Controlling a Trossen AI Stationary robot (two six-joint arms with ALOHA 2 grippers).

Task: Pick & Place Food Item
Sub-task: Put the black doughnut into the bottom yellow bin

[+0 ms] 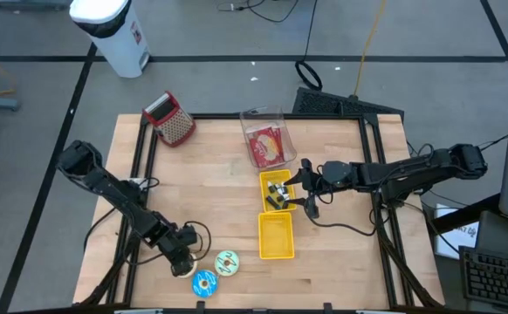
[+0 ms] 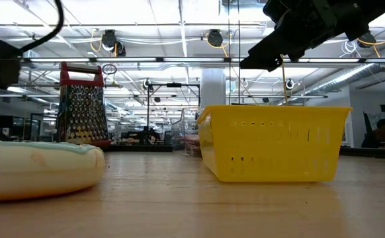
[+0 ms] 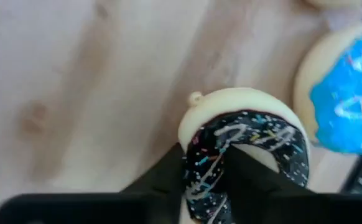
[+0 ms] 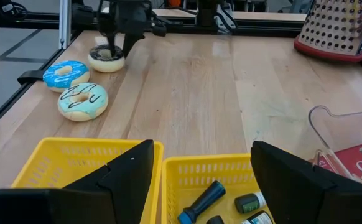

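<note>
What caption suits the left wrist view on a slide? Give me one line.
Left gripper fingers astride the dark-iced, sprinkled donut on the wooden table, blue-iced donut alongside.

Red packet (image 4: 357, 163) in clear container (image 4: 330, 127): white script lettering, cut off at frame edge, starts "Ori", with "Re" on the line below; rest out of view. In the high view the same packet (image 1: 266, 145) shows print too small to read. No other legible text, numbers or signs anywhere.

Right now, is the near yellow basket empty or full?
Empty. From above, the near yellow basket shows only its bare floor; the far basket holds small dark items.
</note>
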